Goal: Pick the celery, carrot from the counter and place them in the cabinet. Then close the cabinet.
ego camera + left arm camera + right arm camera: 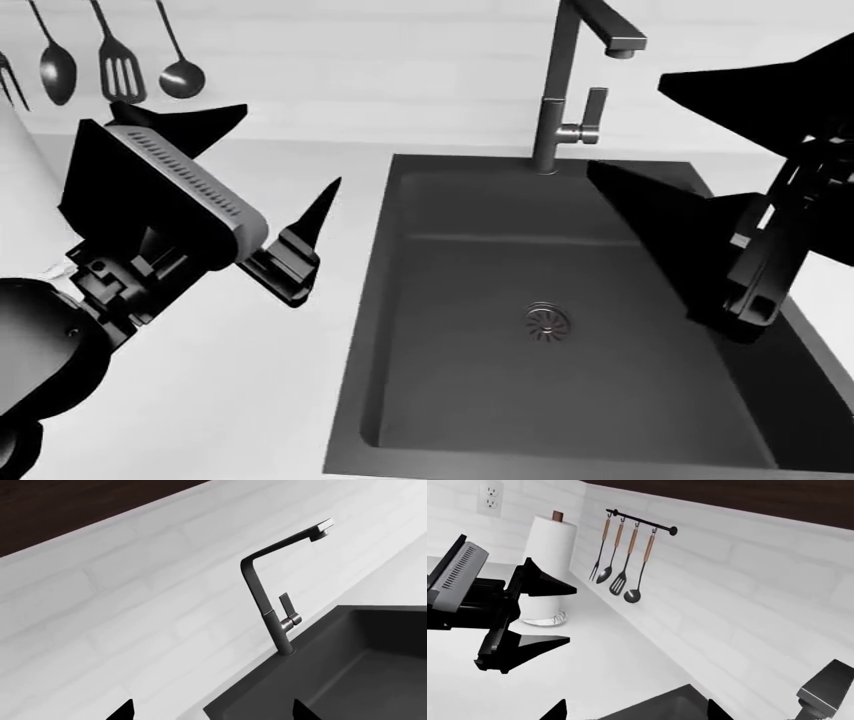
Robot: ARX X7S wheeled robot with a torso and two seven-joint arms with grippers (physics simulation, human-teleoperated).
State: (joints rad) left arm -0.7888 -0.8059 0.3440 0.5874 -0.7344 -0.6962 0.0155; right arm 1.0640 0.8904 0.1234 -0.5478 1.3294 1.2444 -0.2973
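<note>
Writing: none legible in any view.
Tabletop [227,400]: plain white, with the dark sink [574,330] set into it right of centre.
Sink contents: nothing but a round drain [547,320] is seen in the basin.
Faucet [577,75]: dark, angular, at the far edge of the sink; its side lever is seen in the head and left wrist views.
Left hand [274,195]: fingers spread apart, nothing between them, held over the tabletop left of the sink.
Right hand [694,250]: over the right part of the sink; fingers appear parted, nothing gripped.
Right wrist view: paper towel roll [549,570], wall outlet [490,498], and rail of hanging utensils [624,555].
Head view: utensils shown far left.
Celery, carrot: seen in no view; location cannot be told.
</note>
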